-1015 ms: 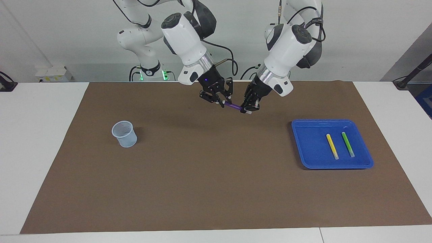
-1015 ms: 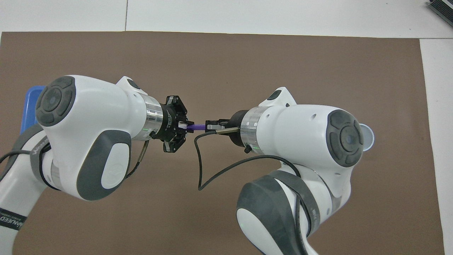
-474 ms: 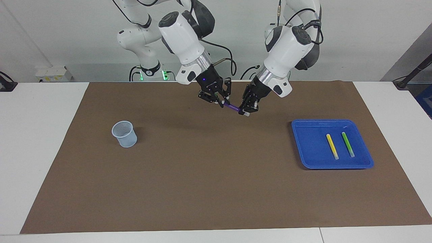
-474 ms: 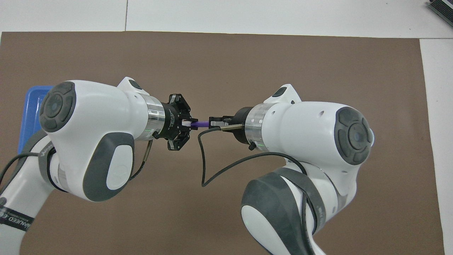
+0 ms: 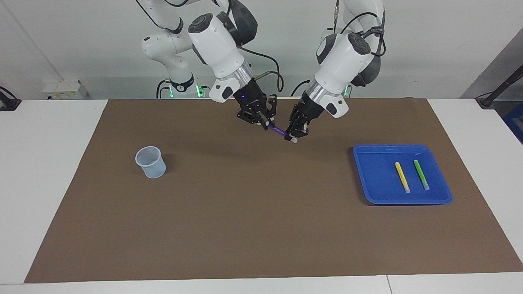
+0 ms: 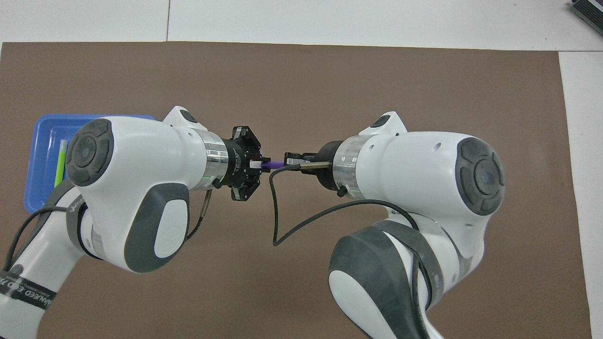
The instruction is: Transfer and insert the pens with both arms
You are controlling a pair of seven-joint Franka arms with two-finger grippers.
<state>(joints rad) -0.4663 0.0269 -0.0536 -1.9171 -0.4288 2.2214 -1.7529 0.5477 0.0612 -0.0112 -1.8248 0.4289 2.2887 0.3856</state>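
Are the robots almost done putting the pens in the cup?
Not yet. The cup looks empty, so nothing is finished. The purple pen is up in the air between the left claw and right claw. The yellow pen and green pen wait in the blue tray.

A purple pen (image 5: 279,131) with a whitish cap hangs over a brown mat (image 5: 261,212). The blue tray (image 5: 369,157) holds a yellow pen (image 5: 401,176) and a green pen (image 5: 420,174). The pale blue mesh cup (image 5: 150,162) stands alone.

Partial white lettering, roughly "MAVEED", on black band around left arm (image 6: 28,294) lower link, overhead view. No other text readable.
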